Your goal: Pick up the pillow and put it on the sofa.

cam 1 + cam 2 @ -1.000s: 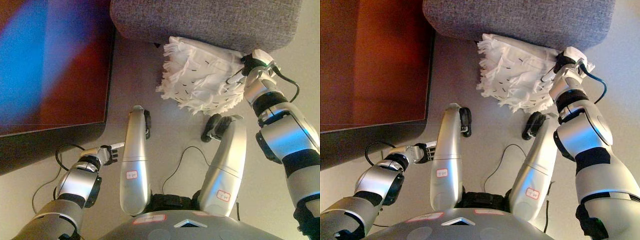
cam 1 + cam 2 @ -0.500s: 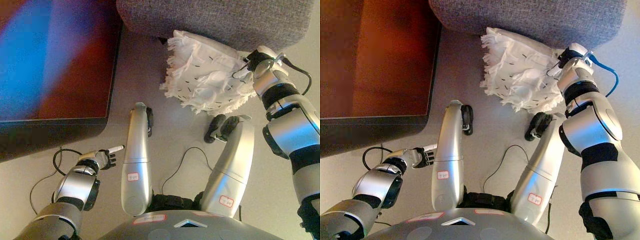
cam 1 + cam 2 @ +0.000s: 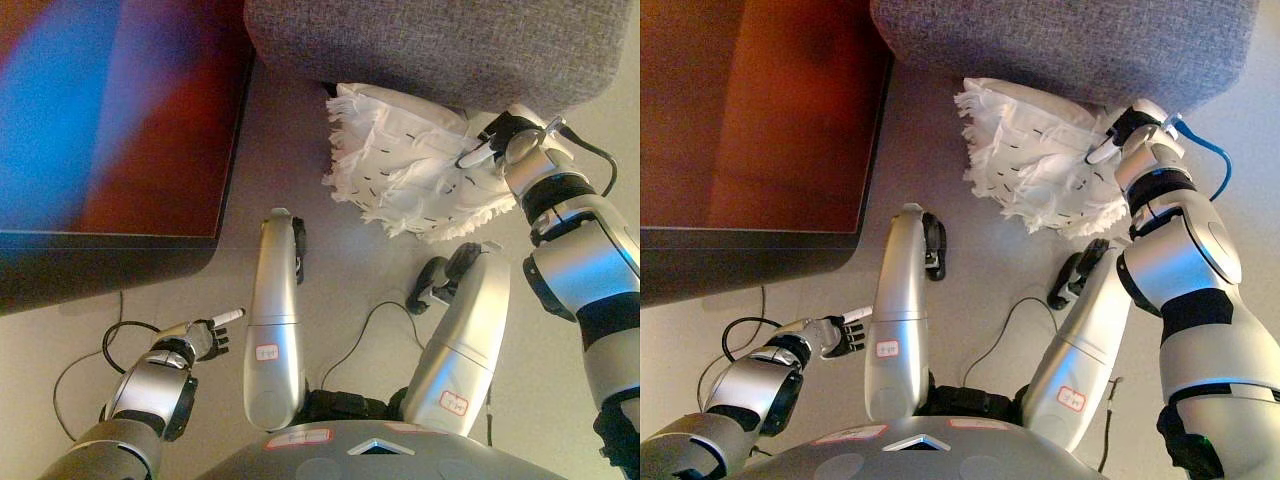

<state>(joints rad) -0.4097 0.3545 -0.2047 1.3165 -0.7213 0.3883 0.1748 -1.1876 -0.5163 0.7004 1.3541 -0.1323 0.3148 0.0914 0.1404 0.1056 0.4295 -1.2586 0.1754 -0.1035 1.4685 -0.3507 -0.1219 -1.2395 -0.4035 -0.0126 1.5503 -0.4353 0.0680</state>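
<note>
A white fringed pillow (image 3: 405, 170) with small black marks lies on the floor, its far edge against the base of the grey fabric sofa (image 3: 430, 45). My right hand (image 3: 497, 140) is on the pillow's right end, next to the sofa. Its fingers curl onto the cloth and one white-tipped finger lies across the top. The same hand shows in the right eye view (image 3: 1118, 135). My left hand (image 3: 203, 335) hangs low at the left, far from the pillow. It holds nothing, with its fingers spread and one white-tipped finger sticking out.
A large dark brown table (image 3: 750, 130) with a dark front edge fills the left side, close to the sofa's left end. Bare grey floor (image 3: 290, 150) lies between the table and the pillow.
The view has shifted. My right hand has moved from the pillow's right edge further onto its top. My left hand has moved a little.
</note>
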